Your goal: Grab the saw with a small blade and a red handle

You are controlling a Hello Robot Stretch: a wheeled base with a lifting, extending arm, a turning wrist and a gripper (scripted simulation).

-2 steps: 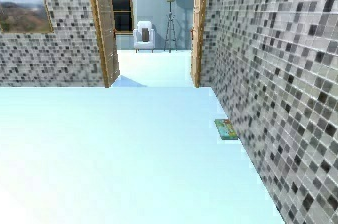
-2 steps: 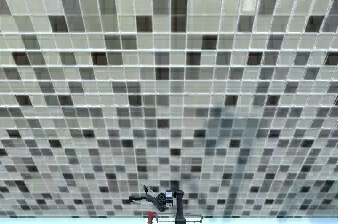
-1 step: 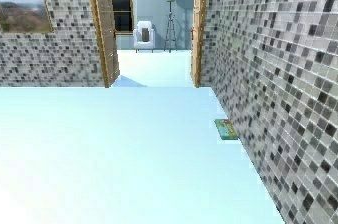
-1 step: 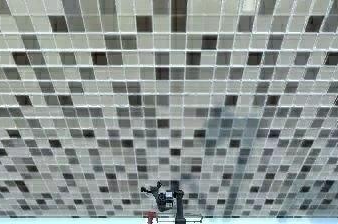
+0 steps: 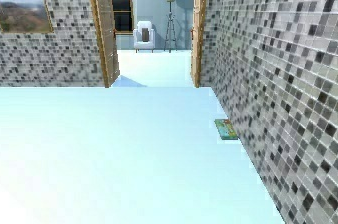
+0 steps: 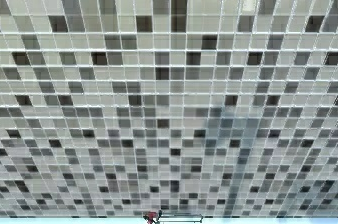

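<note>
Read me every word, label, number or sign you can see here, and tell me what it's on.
None can be read.
Flat greenish thing on the floor: any marks too small to read.
Framed picture: no words.
Small red-and-white thing at the tiled wall's foot: no print legible.

Looking across floor (image 5: 97,150) toward a doorway (image 5: 155,50), set between a far wall (image 5: 37,60) on the forward view's left and a long wall (image 5: 297,100) on its right. Seeing a chair (image 5: 145,36) beyond the doorway, a picture (image 5: 22,15) hanging on the far wall, a flat thing (image 5: 225,129) lying at the long wall's foot. Facing a near wall (image 6: 167,100) in the arm side view, a small thing (image 6: 153,216) lying at its foot.
</note>
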